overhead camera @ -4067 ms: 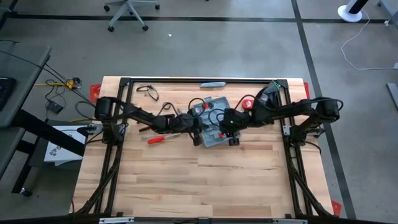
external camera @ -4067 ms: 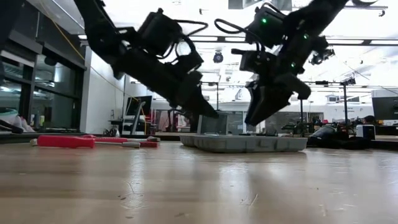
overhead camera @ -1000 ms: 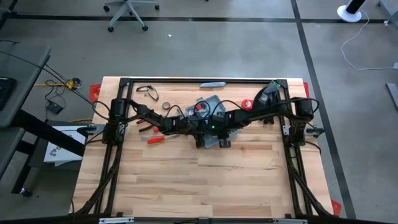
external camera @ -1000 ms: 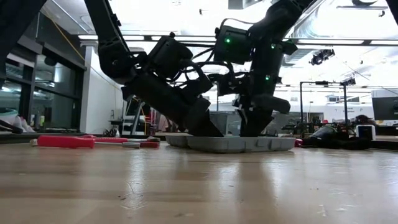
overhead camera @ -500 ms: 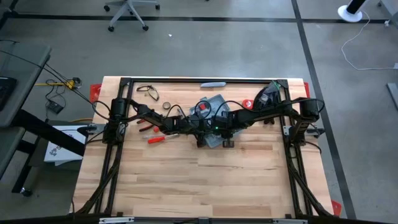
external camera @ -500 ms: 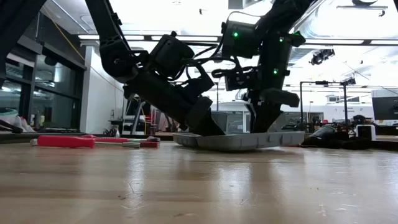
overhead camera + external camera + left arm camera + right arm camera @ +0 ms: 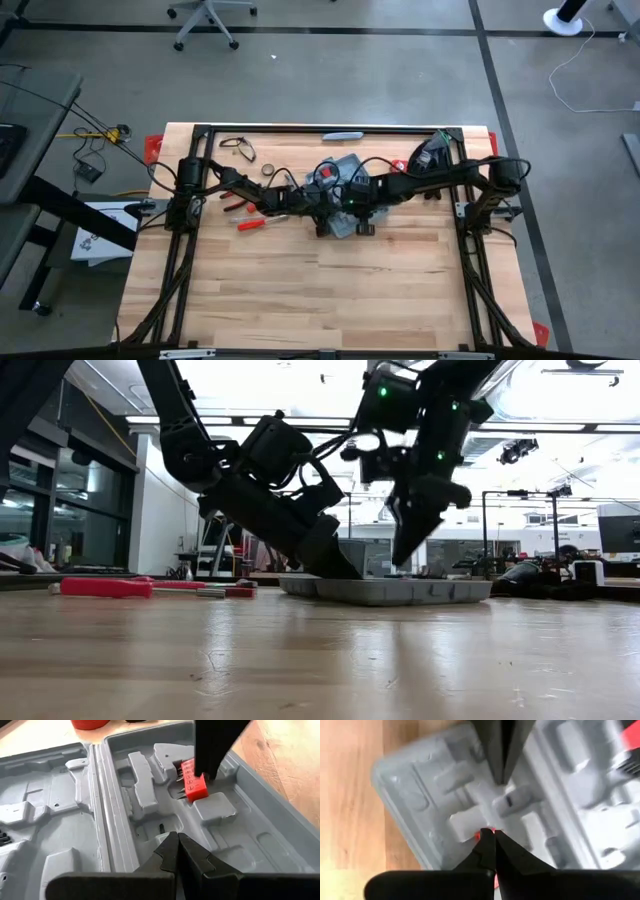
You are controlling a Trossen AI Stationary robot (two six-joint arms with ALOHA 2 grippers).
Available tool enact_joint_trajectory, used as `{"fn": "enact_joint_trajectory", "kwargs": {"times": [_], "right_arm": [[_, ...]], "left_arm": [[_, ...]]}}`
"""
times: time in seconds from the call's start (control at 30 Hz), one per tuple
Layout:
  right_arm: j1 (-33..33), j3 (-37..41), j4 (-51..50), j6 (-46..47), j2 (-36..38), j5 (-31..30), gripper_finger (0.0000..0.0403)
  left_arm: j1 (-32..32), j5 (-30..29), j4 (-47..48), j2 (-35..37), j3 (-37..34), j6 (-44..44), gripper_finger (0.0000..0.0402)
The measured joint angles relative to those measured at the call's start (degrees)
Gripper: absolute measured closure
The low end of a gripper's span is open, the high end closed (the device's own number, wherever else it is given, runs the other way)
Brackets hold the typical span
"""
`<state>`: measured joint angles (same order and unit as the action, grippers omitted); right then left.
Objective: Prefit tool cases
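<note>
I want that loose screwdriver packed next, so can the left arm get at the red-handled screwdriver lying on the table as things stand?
Probably yes. The red-handled screwdriver lies in the open on the left arm's side of the tool case, nothing on it. But the left gripper is shut down in the case and would have to lift out first.

I see two matt black arms of chunky jointed segments. My left arm trails looped black cables at centre frame; my right arm shows a green status light mid-frame. Left gripper and right gripper each end in two tapered, smooth black fingers.
</note>
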<state>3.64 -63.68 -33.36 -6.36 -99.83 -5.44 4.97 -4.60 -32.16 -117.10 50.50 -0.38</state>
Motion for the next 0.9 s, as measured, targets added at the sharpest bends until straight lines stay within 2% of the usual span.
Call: {"fn": "enact_joint_trajectory", "kwargs": {"times": [0.17, 0.33, 0.47, 0.57, 0.67, 0.8, 0.9], "right_arm": [[1.7, -0.2, -2.0, 0.1, 2.7, -0.1, 0.0399], [3.9, -0.2, -5.3, -0.3, 3.2, 6.7, 0.0401], [5.2, -0.2, -7.9, -4.2, 3.0, 12.1, 0.0399], [6.1, -0.2, -7.8, -6.7, 3.0, 15.8, 0.0377], [7.1, -0.2, -6.7, -9.0, 2.7, 16.7, 0.0342], [9.0, -0.2, -5.8, -10.1, 1.3, 21.9, 0.0302], [10.1, -0.2, -6.8, -11.9, -0.6, 22.6, 0.0283]], "left_arm": [[0.0, 0.0, 0.4, 0.0, 0.0, 0.0, 0.0402], [0.0, 0.0, 0.4, 0.0, 0.0, 0.0, 0.0402], [0.0, 0.0, 0.4, 0.0, 0.0, 0.1, 0.0402], [0.0, 1.4, 0.4, 0.0, 0.0, 0.2, 0.0402], [0.0, 1.7, 0.4, 0.0, 0.0, 0.2, 0.0402], [0.0, 1.8, 0.4, 0.0, 0.0, 0.2, 0.0402], [0.0, 2.0, 0.4, 0.0, 0.0, 0.2, 0.0401]]}}
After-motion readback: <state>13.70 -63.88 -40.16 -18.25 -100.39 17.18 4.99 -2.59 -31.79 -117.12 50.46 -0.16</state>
